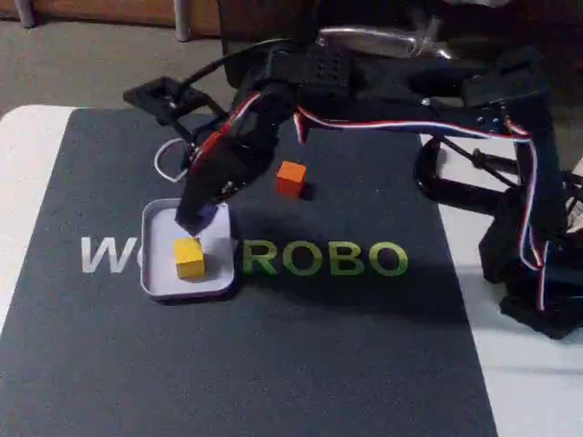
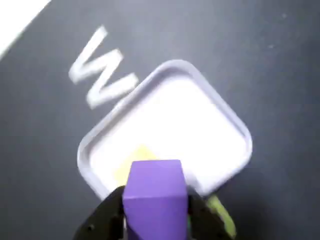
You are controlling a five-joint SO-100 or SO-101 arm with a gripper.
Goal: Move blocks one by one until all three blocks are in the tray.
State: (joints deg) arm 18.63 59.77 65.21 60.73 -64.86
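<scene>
The white tray lies on the dark mat at the left. A yellow block rests inside it. My gripper hangs over the tray's back part, shut on the purple block, which the wrist view shows held between the two black fingers above the tray's near edge. In the fixed view a sliver of purple block shows beside the gripper. The orange block sits on the mat, to the right of and behind the tray, apart from it.
The dark mat carries white and green lettering beside the tray. The arm's base and a clamp stand at the right edge. A white table surrounds the mat.
</scene>
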